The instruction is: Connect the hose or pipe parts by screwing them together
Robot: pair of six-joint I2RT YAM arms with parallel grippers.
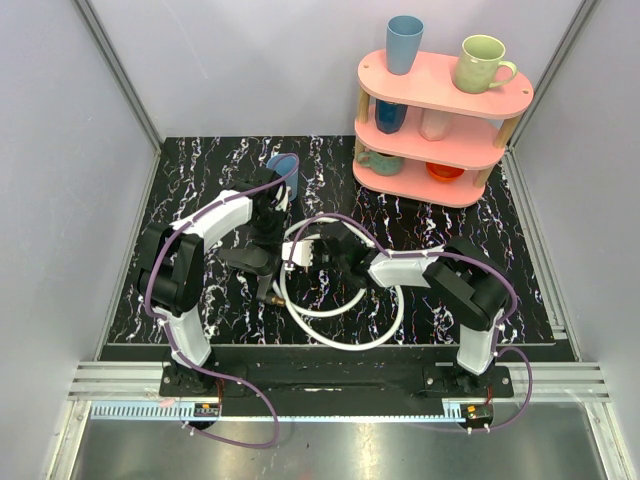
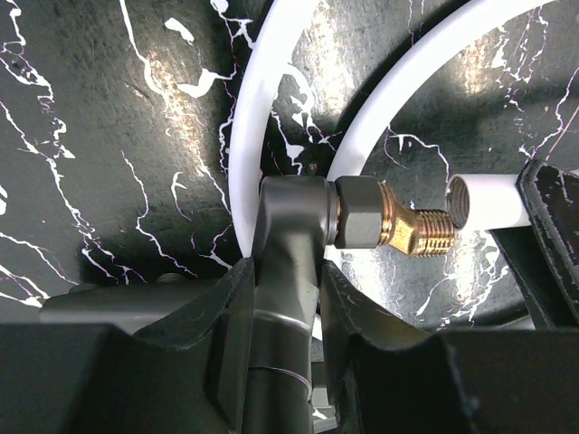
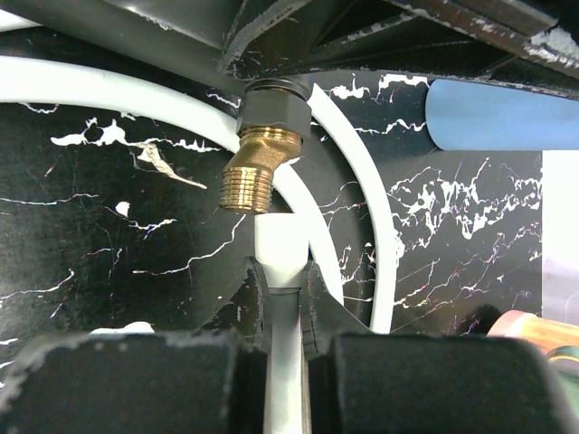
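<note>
In the left wrist view, my left gripper (image 2: 286,271) is shut on a dark grey fitting body (image 2: 291,226). Its brass threaded elbow (image 2: 412,231) points right. Just beyond the thread, a small gap away, is the open threaded end of a white hose part (image 2: 484,201), held in the black fingers (image 2: 552,217) of my right gripper. In the right wrist view, my right gripper (image 3: 282,271) is shut on that white end (image 3: 282,240), with the brass thread (image 3: 250,181) just above it and slightly left. White hose loops (image 1: 345,318) lie on the black marbled table under both grippers (image 1: 272,262) (image 1: 308,252).
A pink three-tier rack (image 1: 440,110) with several cups stands at the back right. A blue cup (image 1: 285,170) sits behind the left arm. Purple cables (image 1: 350,225) arch over both arms. Grey walls close in the table (image 1: 200,180) on three sides.
</note>
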